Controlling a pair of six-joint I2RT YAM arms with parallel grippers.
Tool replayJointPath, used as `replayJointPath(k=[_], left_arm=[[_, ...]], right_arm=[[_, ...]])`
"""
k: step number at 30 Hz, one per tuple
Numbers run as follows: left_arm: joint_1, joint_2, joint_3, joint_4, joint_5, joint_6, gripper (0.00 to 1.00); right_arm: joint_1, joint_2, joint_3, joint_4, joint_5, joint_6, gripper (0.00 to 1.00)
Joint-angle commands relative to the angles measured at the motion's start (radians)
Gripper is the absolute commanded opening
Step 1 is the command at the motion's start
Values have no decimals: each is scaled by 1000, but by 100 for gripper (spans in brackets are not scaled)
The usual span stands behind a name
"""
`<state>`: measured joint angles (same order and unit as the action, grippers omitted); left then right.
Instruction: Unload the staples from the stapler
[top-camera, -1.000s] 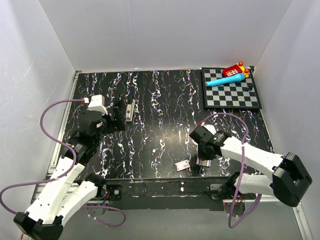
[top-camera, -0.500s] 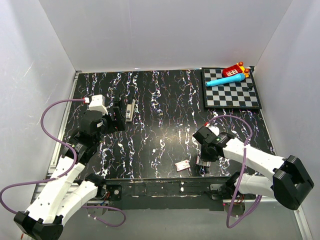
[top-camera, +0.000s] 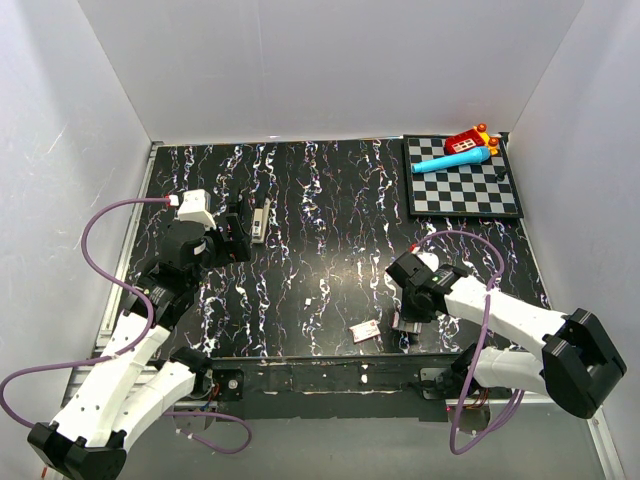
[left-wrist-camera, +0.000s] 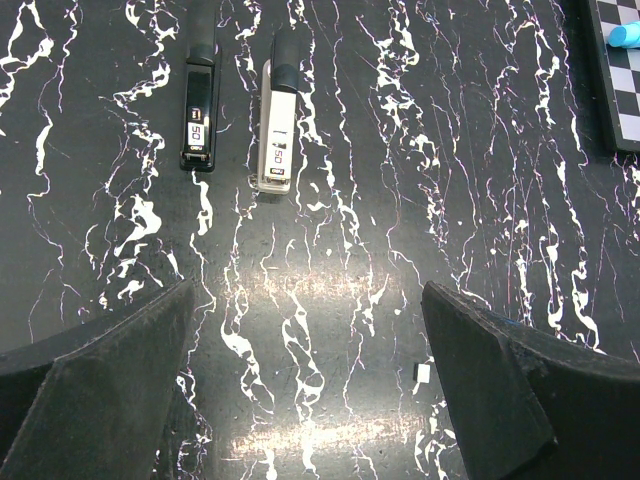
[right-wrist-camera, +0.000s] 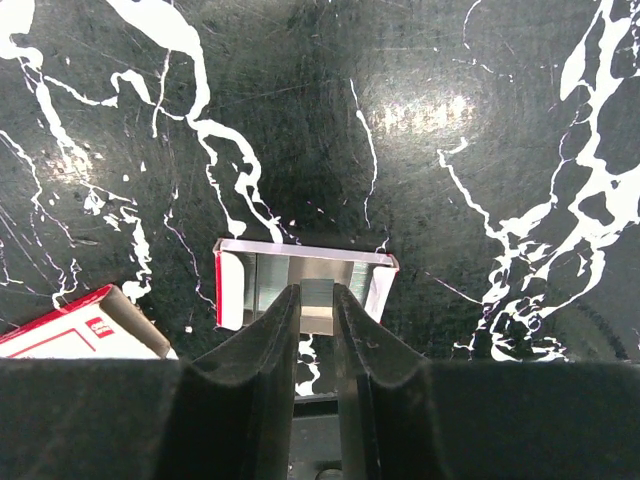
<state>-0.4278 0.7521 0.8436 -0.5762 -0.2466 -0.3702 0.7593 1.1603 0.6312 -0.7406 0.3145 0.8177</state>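
At edge, right claw (right-wrist-camera: 317, 296) on tray (right-wrist-camera: 300, 272)

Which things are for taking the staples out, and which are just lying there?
For the job: grey-silver metal stapler with dark base; perhaps open silver tray with red edges.
Lying about: slim black bar; chequered board; blue tube; red toy; red-and-white box.

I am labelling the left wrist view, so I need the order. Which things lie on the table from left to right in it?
slim black object → stapler → small white scrap → checkerboard
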Motion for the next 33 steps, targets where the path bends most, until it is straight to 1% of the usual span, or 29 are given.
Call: replayJointPath(k=[1, 8, 11, 15, 19, 26, 29, 33], left_arm=[[-3, -3, -12, -1, 0, 5, 98], [-5, -3, -11, -1, 0, 5, 98], [-3, -5, -12, -1, 1, 5, 98], [-3, -5, -12, -1, 0, 5, 98], [-3, -7, -14, -2, 0, 5, 98], [-3, -3, -12, -2, 1, 5, 98], [-3, -7, -14, -2, -2, 5, 98], [-6, -8, -14, -2, -3, 7, 98]], right_arm=[[-6, 2, -16, 14, 9, 24, 27], [-6, -1, -22, 21, 2, 28, 28], [-6, 2, -24, 24, 0, 28, 29], [-6, 4, -25, 26, 0, 29, 34], [-6, -8, -21, 23, 8, 29, 34], [-6, -39, 76, -37, 34, -18, 38], [-5, -45, 111, -40, 6, -35, 38], [-5, -34, 148, 4, -69, -68, 39]])
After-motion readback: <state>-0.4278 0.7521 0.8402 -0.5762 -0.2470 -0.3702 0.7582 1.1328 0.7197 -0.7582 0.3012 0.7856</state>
